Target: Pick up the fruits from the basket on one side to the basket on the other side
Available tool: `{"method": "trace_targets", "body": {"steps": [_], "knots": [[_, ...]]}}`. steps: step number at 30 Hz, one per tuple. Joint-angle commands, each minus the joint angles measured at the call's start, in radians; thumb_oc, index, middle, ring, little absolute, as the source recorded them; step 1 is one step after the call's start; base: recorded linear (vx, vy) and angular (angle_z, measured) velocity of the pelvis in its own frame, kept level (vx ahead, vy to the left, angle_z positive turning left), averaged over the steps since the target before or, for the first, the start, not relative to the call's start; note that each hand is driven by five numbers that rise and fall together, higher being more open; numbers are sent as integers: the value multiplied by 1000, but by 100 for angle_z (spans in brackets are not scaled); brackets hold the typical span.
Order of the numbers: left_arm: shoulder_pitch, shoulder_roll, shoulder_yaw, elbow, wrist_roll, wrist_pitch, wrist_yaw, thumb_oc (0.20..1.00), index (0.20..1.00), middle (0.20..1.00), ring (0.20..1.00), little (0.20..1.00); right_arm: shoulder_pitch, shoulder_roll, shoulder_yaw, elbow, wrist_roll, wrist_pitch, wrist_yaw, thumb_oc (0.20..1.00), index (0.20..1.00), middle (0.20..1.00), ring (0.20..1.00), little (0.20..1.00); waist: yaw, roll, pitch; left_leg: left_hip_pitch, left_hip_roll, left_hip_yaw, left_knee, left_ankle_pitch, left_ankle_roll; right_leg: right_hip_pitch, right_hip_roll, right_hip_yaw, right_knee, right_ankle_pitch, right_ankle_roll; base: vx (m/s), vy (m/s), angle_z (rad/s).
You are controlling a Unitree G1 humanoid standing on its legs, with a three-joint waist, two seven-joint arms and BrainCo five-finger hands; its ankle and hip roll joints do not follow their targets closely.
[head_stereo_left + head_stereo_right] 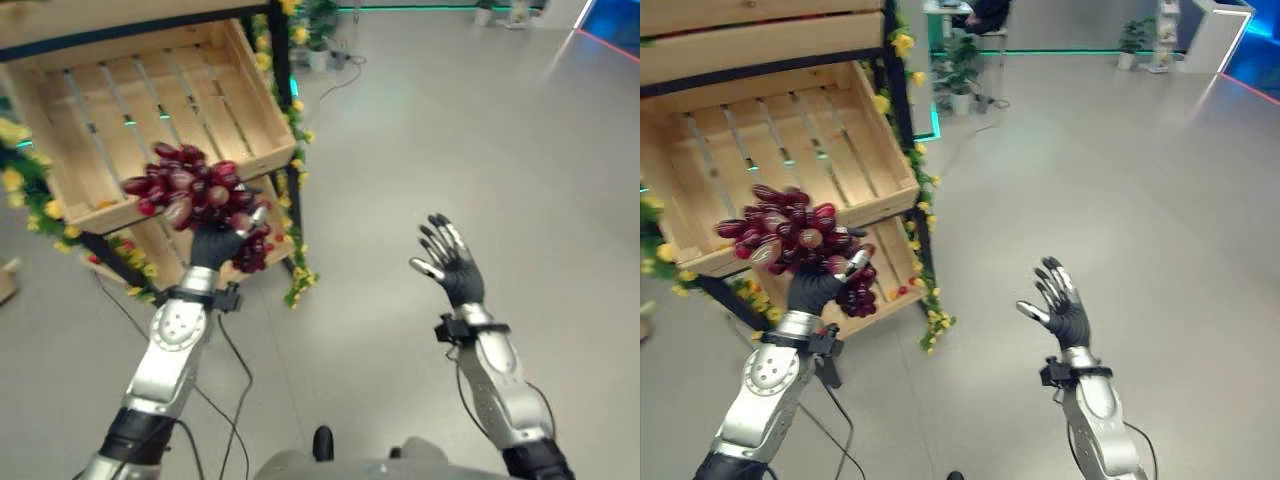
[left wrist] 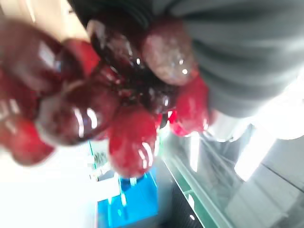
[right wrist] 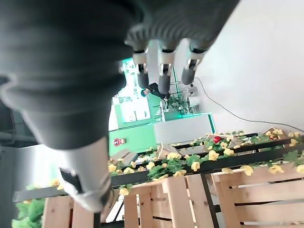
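A grey floor [image 1: 450, 130] spreads beside a black rack hung with yellow flowers [image 1: 293, 120]. In the left eye view, the left hand [image 1: 215, 243] grips a bunch of red grapes [image 1: 195, 190] raised before the rack's middle wooden crate [image 1: 150, 110]; the right hand [image 1: 450, 262] hovers well apart, fingers spread, empty. The left wrist view shows grapes pressed against the palm. The right wrist view shows straight fingers [image 3: 164, 71] above the crates.

I counted one bunch of red grapes [image 1: 195, 195], its berries too many and too tightly packed to number. I saw three wooden crates [image 1: 150, 120] on the rack, one upper, one middle and one lower [image 1: 890, 275]. Two hands were in sight, the left hand [image 1: 215, 245] and the right hand [image 1: 450, 262].
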Motion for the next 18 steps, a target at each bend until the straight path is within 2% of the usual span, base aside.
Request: {"method": "trace_targets", "body": {"steps": [1,2,3,4,6,7,9,10,11,12,13,14,15,16,17,18], "knots": [[-55,30,4,-83,55,-62,-32,200,200,200,200,200,-78,-6,-56,-23,-10,-45,18,1000,1000,1000,1000,1000,-11,-31,-14,85,24,-12,-9,-73,-83,79,-57,-74,-152,215,43,287,-179,158],[-42,32,6,-90,55,-63,-40,200,200,200,200,200,-69,-7,-63,-24,-15,-45,23,1000,1000,1000,1000,1000,-22,-34,-20,96,20,-33,-7,-77,-86,95,-54,-84,-159,225,42,157,-93,93],[-42,32,6,-91,55,-63,-40,200,200,200,200,200,-69,-8,-62,-24,-15,-45,23,1000,1000,1000,1000,1000,-23,-34,-19,97,21,-34,-7,-77,-86,96,-55,-86,-159,225,42,232,-182,95],[-31,26,15,-96,54,-67,-50,200,200,200,200,200,-55,-8,-69,-20,-10,-49,34,1000,1000,1000,1000,1000,-18,-48,-42,106,17,-34,0,-95,-93,144,-54,-102,-192,228,34,241,-216,68],[-25,25,18,-98,62,-68,-47,200,200,200,200,200,-56,-13,-65,-11,-11,-50,38,1000,1000,1000,1000,1000,-18,-49,-52,111,23,-36,14,-106,-102,174,-47,-110,-200,223,29,224,-217,79],[-22,31,32,-106,53,-71,-44,200,200,200,200,200,-70,-21,-57,-11,-13,-53,33,1000,1000,1000,1000,1000,-16,-51,-60,105,27,-33,47,-113,-124,195,-38,-115,-196,220,16,223,-234,83],[-14,33,46,-107,46,-72,-37,200,200,200,200,200,-78,-23,-46,-14,-12,-58,32,1000,1000,1000,1000,1000,-19,-49,-65,102,39,-27,76,-127,-135,207,-30,-124,-193,203,8,216,-238,54],[1,42,67,-113,47,-77,-34,200,200,200,200,200,-84,-38,-28,-15,-19,-58,39,1000,1000,1000,1000,1000,-12,-49,-64,87,47,-9,144,-110,-167,233,-22,-136,-201,186,-4,108,-204,8],[4,44,76,-116,47,-80,-31,200,200,200,200,200,-86,-51,-17,-28,-20,-59,50,1000,1000,1000,1000,1000,-10,-48,-50,41,46,13,249,-67,-203,250,-23,-142,-203,181,-16,130,-204,-1],[4,45,76,-116,47,-80,-31,200,200,200,200,200,-86,-51,-16,-27,-20,-58,50,1000,1000,1000,1000,1000,-12,-46,-53,40,49,12,252,-74,-203,251,-20,-143,-204,176,-15,46,-108,11],[2,42,75,-115,42,-82,-29,200,200,200,200,200,-82,-62,-15,-35,-19,-57,58,1000,1000,1000,1000,1000,-5,-45,-41,-1,53,19,334,-29,-239,270,-18,-150,-207,164,-24,44,-50,14],[2,42,75,-115,42,-82,-29,200,200,200,200,200,-82,-62,-15,-35,-19,-57,58,1000,1000,1000,1000,1000,-5,-45,-41,-1,53,19,334,-29,-239,270,-18,-150,-207,164,-24,69,-175,17],[-6,33,72,-119,32,-79,-34,200,200,200,200,200,-73,-75,-20,-41,5,-54,75,1000,1000,1000,1000,1000,9,-52,-15,-70,43,35,473,41,-286,314,-14,-160,-226,150,-44,138,-257,12],[-6,27,67,-118,35,-81,-32,200,200,200,200,200,-60,-79,-25,-44,22,-49,86,1000,1000,1000,1000,1000,19,-67,-4,-126,37,84,553,59,-296,356,-22,-179,-240,137,-55,135,-254,29],[-7,28,67,-119,35,-80,-32,200,200,200,200,200,-60,-79,-25,-44,22,-49,86,1000,1000,1000,1000,1000,18,-65,-4,-130,38,83,561,56,-296,356,-20,-181,-241,137,-55,129,-180,38],[-6,28,66,-120,40,-79,-32,200,200,200,200,200,-58,-79,-31,-44,17,-49,80,1000,1000,1000,1000,1000,17,-65,-4,-155,66,122,539,59,-290,367,-18,-196,-245,130,-58,100,-80,49]]}}
